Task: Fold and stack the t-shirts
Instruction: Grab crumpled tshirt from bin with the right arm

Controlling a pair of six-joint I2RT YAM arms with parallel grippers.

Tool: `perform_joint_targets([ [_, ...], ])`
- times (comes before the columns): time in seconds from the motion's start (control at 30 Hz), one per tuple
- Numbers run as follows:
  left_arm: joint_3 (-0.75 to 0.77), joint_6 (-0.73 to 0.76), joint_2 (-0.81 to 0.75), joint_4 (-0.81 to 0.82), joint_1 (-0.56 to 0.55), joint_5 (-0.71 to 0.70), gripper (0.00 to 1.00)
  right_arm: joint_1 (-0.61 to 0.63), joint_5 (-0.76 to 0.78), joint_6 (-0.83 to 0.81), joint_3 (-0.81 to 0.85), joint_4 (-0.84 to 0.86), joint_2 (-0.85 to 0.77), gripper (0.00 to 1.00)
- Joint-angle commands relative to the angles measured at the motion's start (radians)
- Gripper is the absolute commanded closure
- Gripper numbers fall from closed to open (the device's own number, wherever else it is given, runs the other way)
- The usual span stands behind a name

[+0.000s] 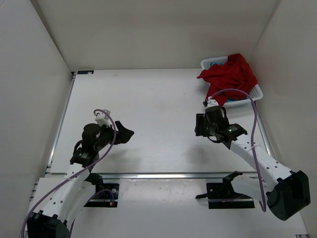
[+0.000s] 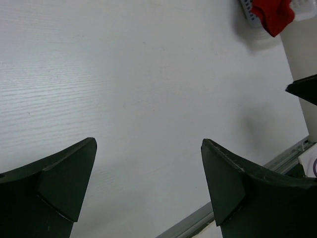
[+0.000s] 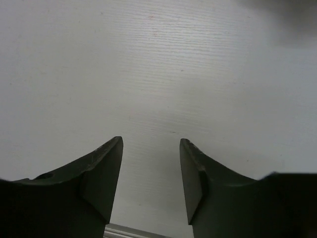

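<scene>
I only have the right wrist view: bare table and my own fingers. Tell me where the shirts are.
Observer: The red shirt is heaped in the basket at the far right corner of the table, spilling over the rim.
Operator: Report any other shirt.
Observer: A bit of teal cloth shows in the basket under the red one. No other shirt is visible.
Operator: Give me the left gripper.
Observer: The left gripper is open over bare table, holding nothing, well apart from the basket.
</scene>
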Motion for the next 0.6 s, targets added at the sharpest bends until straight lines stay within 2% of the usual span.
perform_joint_targets([
  [0.0,-0.026,0.007,-0.069,0.096,0.012,0.086,0.01,-0.025,-0.029,-0.012,0.051,0.028,0.022,0.62],
  [0.03,-0.029,0.01,-0.074,0.096,0.008,0.083,0.01,-0.039,-0.056,-0.015,0.069,0.026,0.026,0.73],
  [0.1,-0.03,0.01,-0.058,0.1,0.007,0.098,0.01,-0.048,-0.081,-0.023,0.097,0.028,0.049,0.89],
  [0.17,-0.059,-0.016,-0.066,0.149,-0.01,0.12,0.01,-0.057,-0.077,-0.038,0.15,0.025,0.078,1.0],
  [0.23,-0.093,-0.057,-0.09,0.189,-0.042,0.131,0.02,-0.085,-0.036,-0.061,0.22,0.022,0.138,1.0],
  [0.3,-0.118,-0.08,-0.095,0.254,-0.068,0.117,0.28,-0.142,-0.026,-0.073,0.323,0.0,0.196,1.0],
  [0.33,-0.133,-0.089,-0.094,0.272,-0.08,0.108,0.52,-0.186,-0.005,-0.078,0.375,0.008,0.239,1.0],
  [0.37,-0.139,-0.088,-0.085,0.277,-0.084,0.095,0.66,-0.241,0.009,-0.084,0.44,0.008,0.262,1.0],
  [0.43,-0.145,-0.089,-0.068,0.259,-0.087,0.069,0.74,-0.316,0.029,-0.087,0.52,0.009,0.374,0.99],
  [0.47,-0.148,-0.088,-0.062,0.254,-0.081,0.081,0.71,-0.358,0.038,-0.082,0.572,0.022,0.4,0.98],
  [0.57,-0.184,-0.091,-0.109,0.251,-0.074,0.075,0.59,-0.418,0.077,-0.121,0.69,0.026,0.577,0.79],
])
